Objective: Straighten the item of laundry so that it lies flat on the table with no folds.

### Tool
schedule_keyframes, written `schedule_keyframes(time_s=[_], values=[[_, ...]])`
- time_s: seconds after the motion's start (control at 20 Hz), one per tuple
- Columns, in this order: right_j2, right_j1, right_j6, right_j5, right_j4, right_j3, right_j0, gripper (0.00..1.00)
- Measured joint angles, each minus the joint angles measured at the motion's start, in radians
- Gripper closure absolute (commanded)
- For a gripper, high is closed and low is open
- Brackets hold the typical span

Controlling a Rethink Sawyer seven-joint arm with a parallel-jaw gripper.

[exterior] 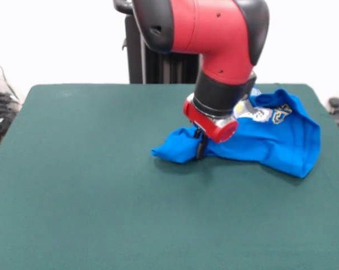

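**Blue T-shirt bunched at right of centre, my gripper down on its left end**

My gripper (201, 147) is low at the centre of the frame, slightly right, with its dark tips down in the left part of the T-shirt (271, 140). From this angle the tips are half buried in cloth and partly hidden by my red wrist, but they are closed and have hold of the fabric.

The shirt is bright blue and lies in the right half of the frame, on the table (90, 197), which is covered in plain dark green. It is far from flat. It forms a crumpled band running from a small rounded lump just left of my gripper, across to a wide hanging fold at the right. The left lump is puffed up, with a soft crease over its top and a shadow beneath its lower edge. The right part is broader and smoother, with a long curved fold along its right rim and a rounded corner at the lower right. Near the upper edge of the shirt, just right of my wrist, a patch of white and yellow print shows, wrinkled and partly turned under, so the lettering cannot be read. The shirt's upper right edge reaches close to the table's upper right corner.
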Motion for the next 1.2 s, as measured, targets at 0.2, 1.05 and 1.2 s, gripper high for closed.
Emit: schedule_keyframes(time_s=[0.2, 1.05, 1.2], values=[[0.0, -0.057, 0.0, 0.043, 0.001, 0.0, -0.006, 1.0], [0.052, -0.17, -0.102, 0.061, -0.103, -0.001, -0.318, 1.0], [0.057, -0.177, -0.136, 0.061, -0.117, 0.001, -0.34, 1.0]])
